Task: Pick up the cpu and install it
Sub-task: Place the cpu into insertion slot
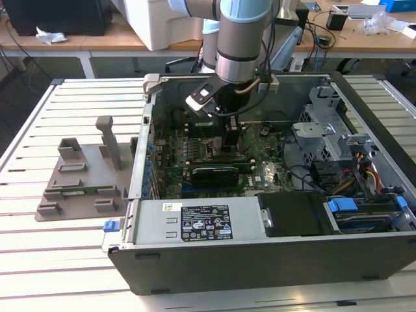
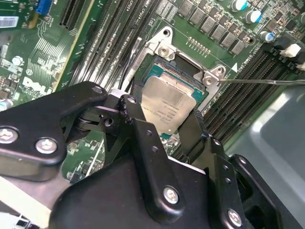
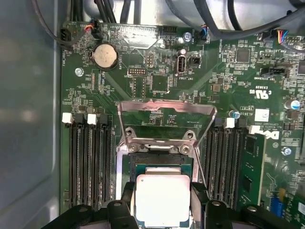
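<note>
1. the gripper (image 1: 232, 140) is down inside the open computer case (image 1: 273, 260), over the middle of the green motherboard (image 3: 228, 76).
2. jaws are clamped on the cpu (image 2: 169, 107), with one finger (image 3: 127, 193) on each side.
3. the cpu is right at the socket (image 3: 162, 161), between the memory slots (image 3: 88, 162). can't tell if it's seated.
4. the metal latch frame (image 3: 167, 106) is flipped up.

Arm (image 1: 242, 32) reaches down, tool (image 2: 163, 117) pinching the cpu (image 2: 170, 105).

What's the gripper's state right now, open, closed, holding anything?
Gripper: closed on the cpu.
</note>
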### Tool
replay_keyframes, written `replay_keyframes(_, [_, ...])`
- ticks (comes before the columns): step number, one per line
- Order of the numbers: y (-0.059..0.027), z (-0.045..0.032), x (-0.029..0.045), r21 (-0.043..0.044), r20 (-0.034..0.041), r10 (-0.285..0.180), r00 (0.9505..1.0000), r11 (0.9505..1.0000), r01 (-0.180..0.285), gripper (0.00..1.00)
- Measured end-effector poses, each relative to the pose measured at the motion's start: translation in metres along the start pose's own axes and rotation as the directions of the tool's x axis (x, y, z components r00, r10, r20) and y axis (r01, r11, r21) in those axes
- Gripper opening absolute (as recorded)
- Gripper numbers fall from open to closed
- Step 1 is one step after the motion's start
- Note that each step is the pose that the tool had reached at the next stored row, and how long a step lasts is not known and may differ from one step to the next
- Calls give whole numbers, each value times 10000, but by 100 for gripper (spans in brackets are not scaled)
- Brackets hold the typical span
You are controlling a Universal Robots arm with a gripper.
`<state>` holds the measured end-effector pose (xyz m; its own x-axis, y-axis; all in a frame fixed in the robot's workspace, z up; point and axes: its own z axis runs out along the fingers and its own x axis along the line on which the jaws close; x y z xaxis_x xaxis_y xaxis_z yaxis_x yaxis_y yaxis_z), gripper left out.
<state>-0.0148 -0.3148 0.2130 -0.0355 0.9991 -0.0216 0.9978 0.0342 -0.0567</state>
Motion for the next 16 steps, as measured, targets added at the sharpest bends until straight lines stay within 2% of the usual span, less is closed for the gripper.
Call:
replay_keyframes(6, [6, 79, 2, 4, -6, 129, 9999, 9999, -129, 55])
replay_keyframes(16, [11, 133, 33, 4, 8, 128, 9999, 9999, -128, 55])
